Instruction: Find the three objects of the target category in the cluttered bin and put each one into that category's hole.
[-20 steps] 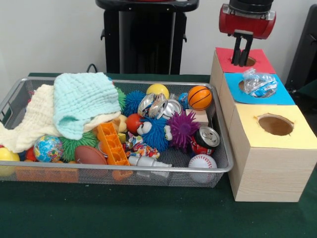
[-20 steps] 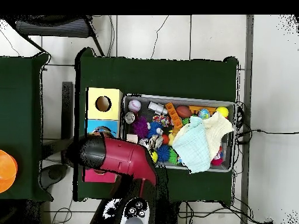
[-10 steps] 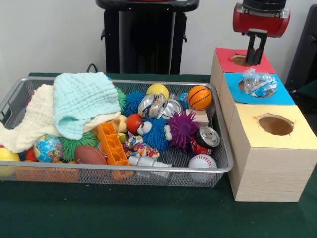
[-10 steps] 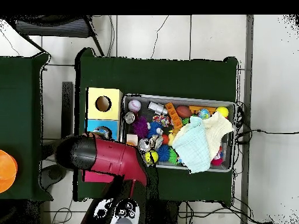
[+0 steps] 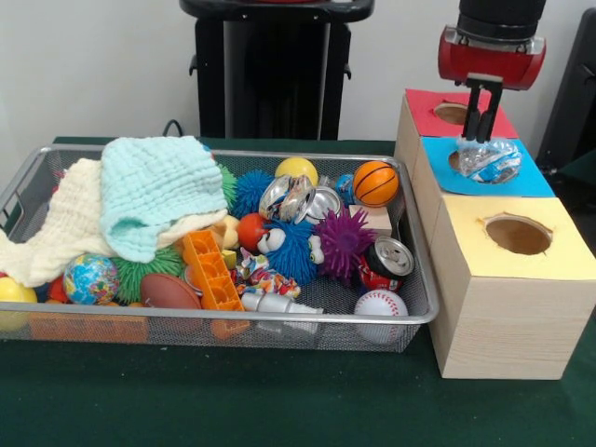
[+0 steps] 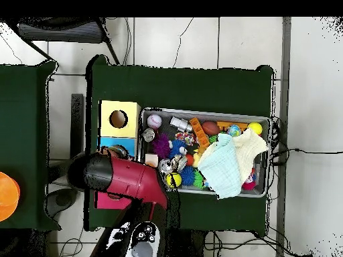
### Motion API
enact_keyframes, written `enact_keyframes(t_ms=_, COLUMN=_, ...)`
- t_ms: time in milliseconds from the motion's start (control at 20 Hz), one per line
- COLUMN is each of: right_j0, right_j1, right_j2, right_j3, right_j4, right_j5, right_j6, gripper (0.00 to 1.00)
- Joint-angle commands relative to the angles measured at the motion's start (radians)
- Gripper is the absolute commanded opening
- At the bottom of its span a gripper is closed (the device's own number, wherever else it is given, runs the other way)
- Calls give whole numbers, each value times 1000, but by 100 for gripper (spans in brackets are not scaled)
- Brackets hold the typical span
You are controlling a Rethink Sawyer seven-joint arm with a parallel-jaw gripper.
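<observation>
Front view: my claw (image 5: 482,128) hangs over the boundary between the red-topped box (image 5: 424,115) and the blue-topped box (image 5: 531,179), its two black fingers close together and nearly parallel, with nothing seen between them. Directly beneath its tips a crumpled clear plastic bag (image 5: 488,157) sits on the hole of the blue-topped box. The yellow-topped box (image 5: 484,251), nearest the camera, shows an open round hole. Beside the boxes, the wire mesh bin (image 5: 421,307) on the green desk (image 5: 279,400) holds an orange mini basketball (image 5: 375,183), a baseball (image 5: 381,304), a dented can (image 5: 384,262), a purple spiky ball (image 5: 345,238), and pale cloths (image 5: 140,200) heaped at one end.

Overhead view: my red arm (image 6: 130,181) covers the red-topped box and part of the blue-topped box (image 6: 110,144); the claw itself is hidden beneath it.
</observation>
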Motion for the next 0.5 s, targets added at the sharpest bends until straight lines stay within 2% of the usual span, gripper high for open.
enact_keyframes(t_ms=50, right_j0=-21, right_j1=94, right_j2=85, right_j3=13, right_j4=53, right_j5=-102, right_j6=269, gripper=0)
enact_keyframes(t_ms=250, right_j0=-26, right_j1=99, right_j2=90, right_j3=16, right_j4=67, right_j5=-113, right_j6=259, gripper=0)
enact_keyframes(t_ms=500, right_j0=24, right_j1=85, right_j2=73, right_j3=30, right_j4=99, right_j5=-73, right_j6=312, gripper=0)
